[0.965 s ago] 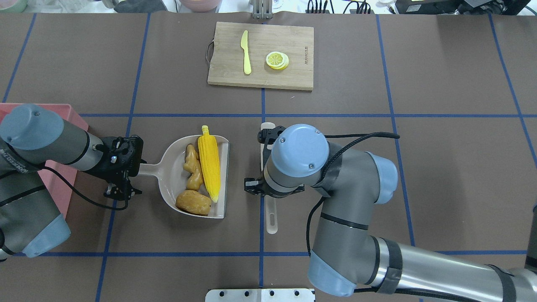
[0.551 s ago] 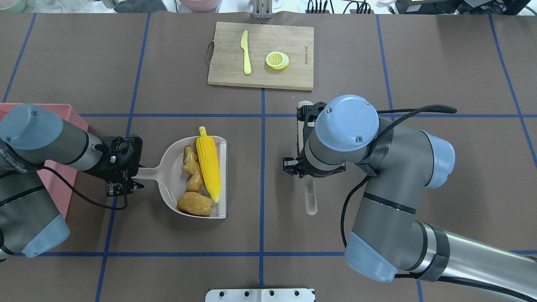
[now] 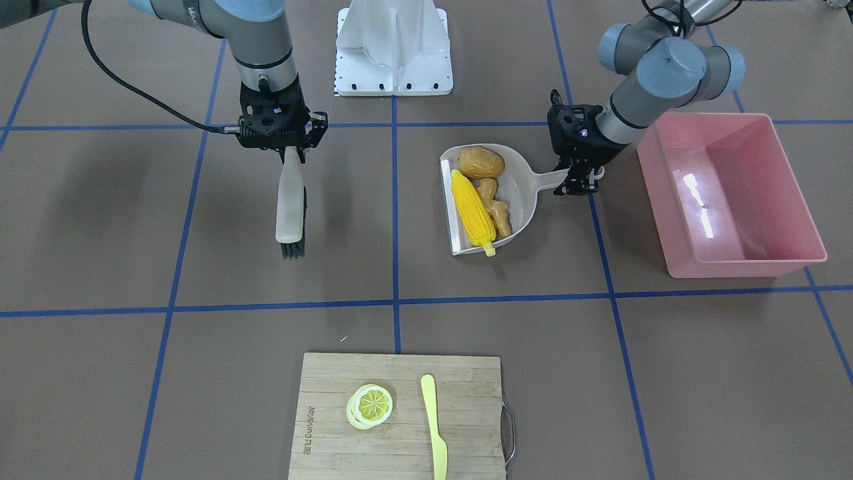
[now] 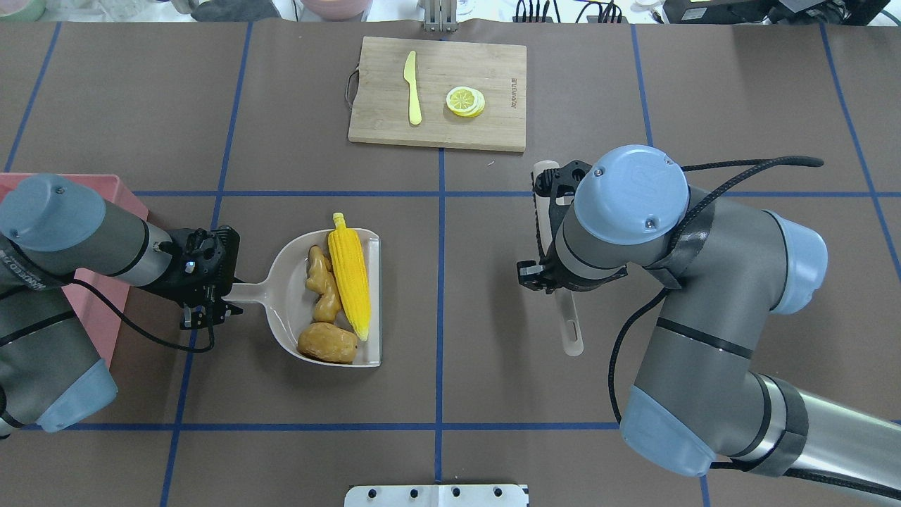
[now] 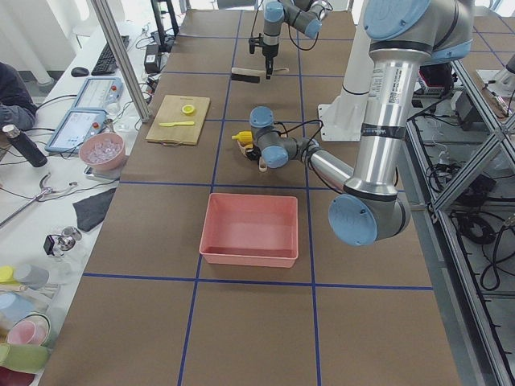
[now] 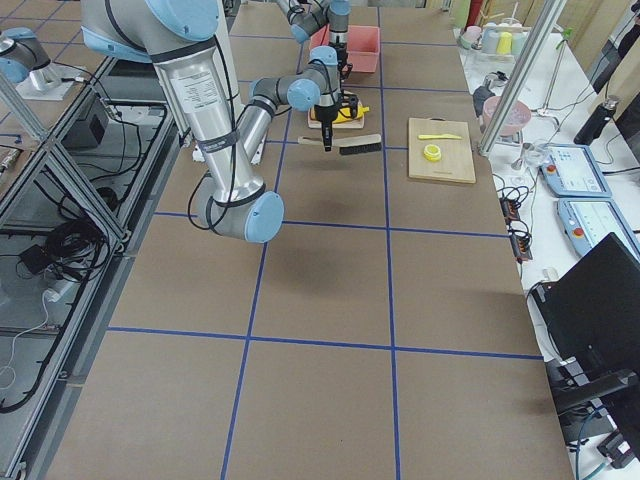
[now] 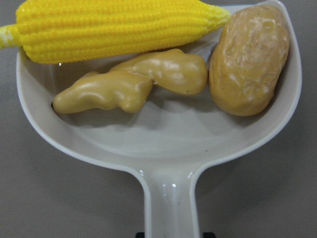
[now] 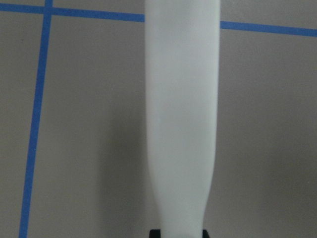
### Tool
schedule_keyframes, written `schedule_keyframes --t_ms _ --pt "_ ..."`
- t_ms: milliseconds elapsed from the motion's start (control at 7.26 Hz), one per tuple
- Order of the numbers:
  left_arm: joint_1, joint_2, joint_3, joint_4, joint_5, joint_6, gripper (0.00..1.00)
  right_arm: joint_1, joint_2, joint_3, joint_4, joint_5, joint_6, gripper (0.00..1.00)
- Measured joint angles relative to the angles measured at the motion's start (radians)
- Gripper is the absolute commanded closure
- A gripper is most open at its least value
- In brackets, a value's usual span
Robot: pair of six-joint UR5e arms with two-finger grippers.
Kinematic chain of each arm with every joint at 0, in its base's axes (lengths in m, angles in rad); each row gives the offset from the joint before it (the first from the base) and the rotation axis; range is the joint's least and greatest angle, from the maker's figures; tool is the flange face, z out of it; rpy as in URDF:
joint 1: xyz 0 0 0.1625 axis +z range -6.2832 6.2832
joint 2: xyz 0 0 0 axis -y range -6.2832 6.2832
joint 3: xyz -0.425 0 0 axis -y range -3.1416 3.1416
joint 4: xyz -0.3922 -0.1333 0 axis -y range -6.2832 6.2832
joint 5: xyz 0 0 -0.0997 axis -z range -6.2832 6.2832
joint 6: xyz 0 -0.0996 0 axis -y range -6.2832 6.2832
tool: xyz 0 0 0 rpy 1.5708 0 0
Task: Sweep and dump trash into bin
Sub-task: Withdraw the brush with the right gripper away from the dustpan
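Since the trash [image 4: 350, 282] fills the dustpan [image 4: 283, 303], a level carry to the bin [image 3: 733, 267] is next — left gripper [image 3: 580, 180] is closing on its handle, right gripper [image 3: 292, 155] clamps the brush [image 3: 291, 207].

Left claw [image 3: 578, 181] closing, wrist angled low, right claw [image 3: 290, 155] closed, wrist pointing straight down

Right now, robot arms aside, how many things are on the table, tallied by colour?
Yellow: 3 (corn cob, lemon slice, knife)
Brown or tan: 3 (potato, ginger root, cutting board)
Pale beige: 2 (dustpan, brush)
Pink: 1 (bin)
Total: 9
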State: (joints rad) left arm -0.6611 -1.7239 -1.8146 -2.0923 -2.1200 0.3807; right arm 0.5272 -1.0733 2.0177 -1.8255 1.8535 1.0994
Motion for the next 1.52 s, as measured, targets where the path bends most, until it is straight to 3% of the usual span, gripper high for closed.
schedule_keyframes --t_ms 276,551,1240,1516 --pt "0.0 0.0 -0.001 0.0 0.0 -0.003 0.6 0.01 -0.025 0.013 -0.017 -0.001 -0.029 1.0" --pt "0.0 0.0 -0.003 -0.001 0.0 -0.006 0.62 0.05 -0.077 0.083 -0.073 0.005 -0.11 1.0" --pt "0.0 -0.003 -0.014 -0.024 0.001 -0.033 0.67 0.158 -0.273 0.245 -0.134 0.033 -0.27 1.0" --pt "0.001 -0.004 -0.017 -0.066 0.001 -0.074 0.67 0.261 -0.389 0.273 -0.129 0.078 -0.435 1.0"
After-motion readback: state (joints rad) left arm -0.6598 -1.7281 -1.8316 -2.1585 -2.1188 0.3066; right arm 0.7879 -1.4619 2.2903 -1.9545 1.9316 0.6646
